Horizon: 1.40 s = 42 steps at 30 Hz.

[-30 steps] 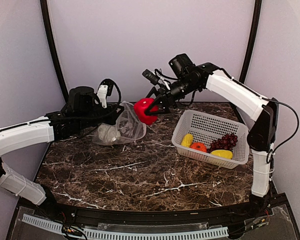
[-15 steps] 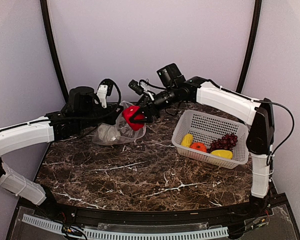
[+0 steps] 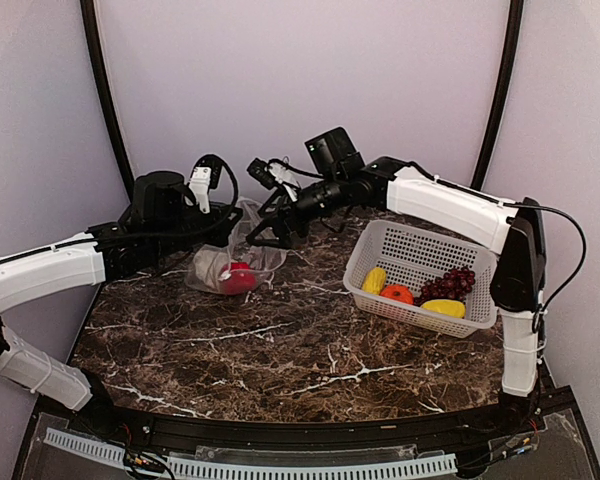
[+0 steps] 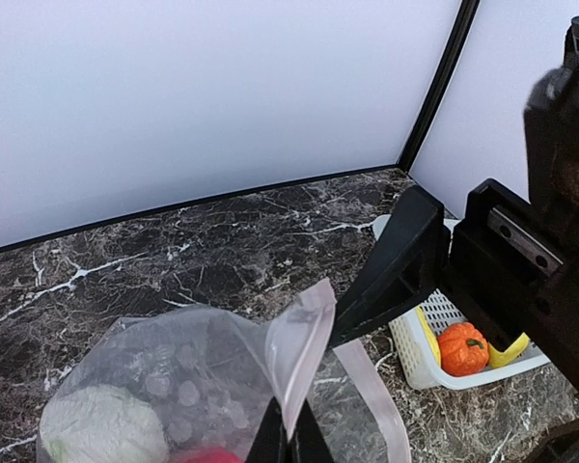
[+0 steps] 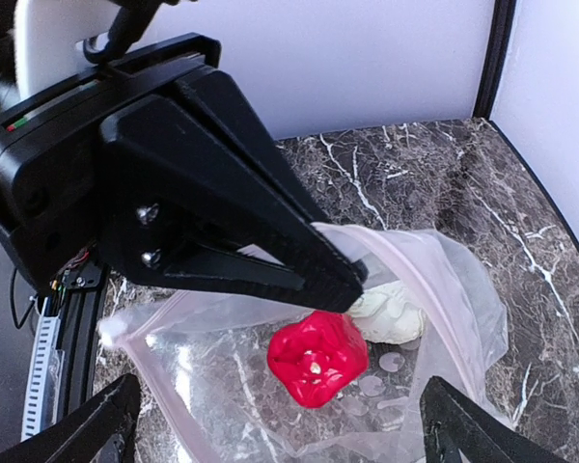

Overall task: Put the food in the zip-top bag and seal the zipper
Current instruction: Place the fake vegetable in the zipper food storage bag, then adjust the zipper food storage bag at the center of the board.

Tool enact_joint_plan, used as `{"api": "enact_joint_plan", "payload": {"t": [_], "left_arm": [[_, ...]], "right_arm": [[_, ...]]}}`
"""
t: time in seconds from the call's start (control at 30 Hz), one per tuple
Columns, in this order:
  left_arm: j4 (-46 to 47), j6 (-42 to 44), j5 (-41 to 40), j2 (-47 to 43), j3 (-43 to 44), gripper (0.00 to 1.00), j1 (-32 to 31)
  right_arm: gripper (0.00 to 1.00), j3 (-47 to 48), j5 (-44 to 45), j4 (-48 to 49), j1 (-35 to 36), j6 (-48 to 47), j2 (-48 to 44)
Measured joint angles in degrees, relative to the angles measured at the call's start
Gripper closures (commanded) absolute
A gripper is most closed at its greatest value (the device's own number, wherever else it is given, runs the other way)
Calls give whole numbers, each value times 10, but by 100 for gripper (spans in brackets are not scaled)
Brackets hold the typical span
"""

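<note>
The clear zip-top bag [image 3: 250, 245] lies at the back left with its mouth held up. My left gripper [image 4: 289, 431] is shut on the pinkish zipper [image 4: 305, 340] strip at one side of the mouth. My right gripper [image 5: 280, 434] hangs open just over the mouth, nothing between its fingers. Inside the bag lie the red pepper [image 5: 317, 357] and the white-green cabbage [image 5: 391, 309]. The rest of the food sits in the white basket [image 3: 408, 243]: two yellow pieces [image 3: 375, 280], an orange-red round one [image 3: 397, 294] and dark grapes [image 3: 452, 283].
The basket stands at the right on the marble table [image 3: 280, 350]. The two grippers are close together above the bag, the left one's black body [image 5: 203, 212] filling the top of the right wrist view. Dark wall posts [image 3: 105, 100] rise behind.
My right gripper carried the red pepper left to the bag's mouth and opened. The pepper dropped and now lies in the bag. The left gripper kept its hold.
</note>
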Motion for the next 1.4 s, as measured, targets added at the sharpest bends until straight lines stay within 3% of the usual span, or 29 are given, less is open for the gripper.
{"api": "enact_joint_plan", "payload": {"t": [0.23,0.4,0.53,0.7,0.93,1.03,1.1,1.23,1.4], "left_arm": [[-1,3,-2,0,0,99,0],[-1,4,-2,0,0,99,0],[-1,5,-2,0,0,99,0],[-2,5,-2,0,0,99,0],[-2,5,-2,0,0,99,0],[-4,8,-2,0,0,99,0],[-4,9,-2,0,0,99,0],[-6,12,-3,0,0,99,0],[-5,19,-14,-7,0,99,2]], "right_arm": [[10,0,-45,-49,3,-62,-19],[30,-13,-40,-112,6,-178,-70],[48,-45,17,-140,17,-264,-103],[50,-86,133,-144,58,-342,-96],[52,-94,234,-120,92,-374,-47],[83,-94,257,-113,97,-381,-31],[98,-92,266,-110,97,-387,-24],[100,-60,277,-118,100,-383,-18],[100,76,271,-149,102,-369,-17]]}}
